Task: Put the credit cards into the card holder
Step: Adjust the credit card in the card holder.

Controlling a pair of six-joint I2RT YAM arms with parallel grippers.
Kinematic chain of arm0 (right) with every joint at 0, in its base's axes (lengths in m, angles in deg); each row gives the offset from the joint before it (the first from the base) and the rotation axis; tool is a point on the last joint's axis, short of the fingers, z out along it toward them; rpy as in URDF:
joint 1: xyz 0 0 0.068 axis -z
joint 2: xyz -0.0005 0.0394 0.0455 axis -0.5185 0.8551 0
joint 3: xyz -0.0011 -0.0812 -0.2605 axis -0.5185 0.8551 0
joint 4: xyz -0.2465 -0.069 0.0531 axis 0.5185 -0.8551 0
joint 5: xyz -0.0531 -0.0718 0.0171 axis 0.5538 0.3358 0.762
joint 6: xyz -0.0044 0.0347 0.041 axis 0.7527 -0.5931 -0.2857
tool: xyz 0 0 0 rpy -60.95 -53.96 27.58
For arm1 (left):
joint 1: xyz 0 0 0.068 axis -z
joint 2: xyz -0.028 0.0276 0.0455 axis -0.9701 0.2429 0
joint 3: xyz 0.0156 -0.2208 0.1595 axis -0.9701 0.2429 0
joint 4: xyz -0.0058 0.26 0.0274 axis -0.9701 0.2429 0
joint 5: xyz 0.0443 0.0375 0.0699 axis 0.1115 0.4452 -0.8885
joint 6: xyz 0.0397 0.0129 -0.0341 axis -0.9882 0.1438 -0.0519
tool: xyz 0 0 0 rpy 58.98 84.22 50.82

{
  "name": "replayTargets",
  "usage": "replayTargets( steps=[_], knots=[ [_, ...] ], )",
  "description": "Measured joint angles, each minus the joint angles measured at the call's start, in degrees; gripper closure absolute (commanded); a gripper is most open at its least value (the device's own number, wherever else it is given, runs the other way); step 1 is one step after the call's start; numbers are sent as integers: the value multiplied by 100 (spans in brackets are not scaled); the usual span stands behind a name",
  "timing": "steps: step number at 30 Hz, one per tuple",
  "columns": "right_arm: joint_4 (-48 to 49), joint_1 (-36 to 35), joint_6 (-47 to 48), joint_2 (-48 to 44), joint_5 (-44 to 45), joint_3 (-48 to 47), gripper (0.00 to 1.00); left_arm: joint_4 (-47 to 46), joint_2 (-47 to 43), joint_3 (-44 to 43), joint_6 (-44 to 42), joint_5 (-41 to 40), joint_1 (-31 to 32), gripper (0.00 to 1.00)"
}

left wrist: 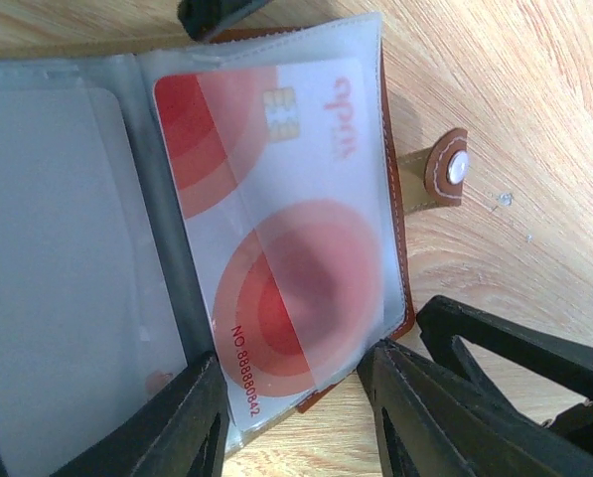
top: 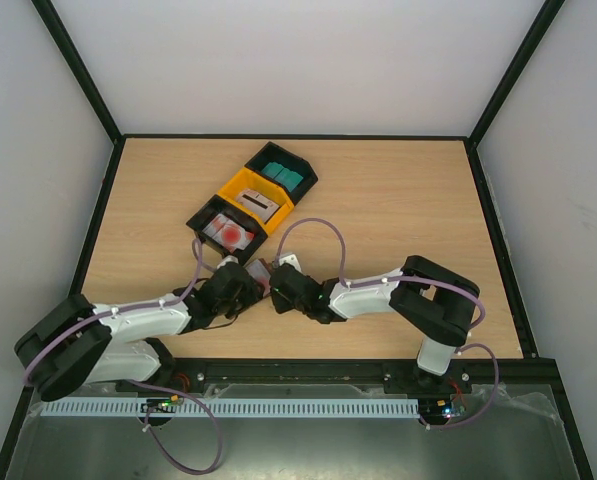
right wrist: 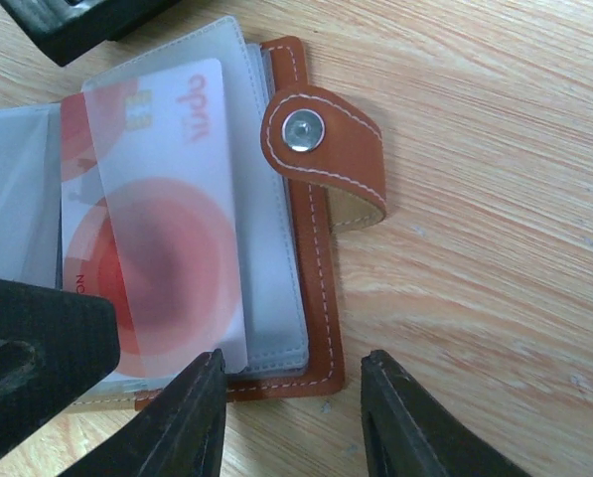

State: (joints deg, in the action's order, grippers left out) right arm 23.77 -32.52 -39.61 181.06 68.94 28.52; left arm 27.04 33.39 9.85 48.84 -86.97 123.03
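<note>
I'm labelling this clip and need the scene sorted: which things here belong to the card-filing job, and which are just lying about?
Part of the job:
brown card holder
white and red card in its clear sleeve
white and red cards, grey card and teal cards in the bins

Just there:
yellow bin
near black bin
far black bin
wooden table

Bright, even light is falling from overhead onto the bench (top: 398,220), leaving only soft shadows beneath the arms (top: 138,318). In both wrist views the near claw fingers (left wrist: 192,427) are blurring out of focus, and the credit card (left wrist: 276,248) is showing hazily through its milky sleeve (left wrist: 276,40).
</note>
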Motion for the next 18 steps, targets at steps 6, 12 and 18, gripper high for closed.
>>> replayTargets(
  steps=[6,12,18],
  knots=[
    [9,4,221,-4,-179,0,60,168,-101,-2,59,-37,0,57],
    [9,31,911,-4,-398,0,59,227,-63,-9,37,-83,-2,72],
    [2,44,1329,2,-566,-15,65,131,48,-17,-66,-109,-2,76]
  ],
)
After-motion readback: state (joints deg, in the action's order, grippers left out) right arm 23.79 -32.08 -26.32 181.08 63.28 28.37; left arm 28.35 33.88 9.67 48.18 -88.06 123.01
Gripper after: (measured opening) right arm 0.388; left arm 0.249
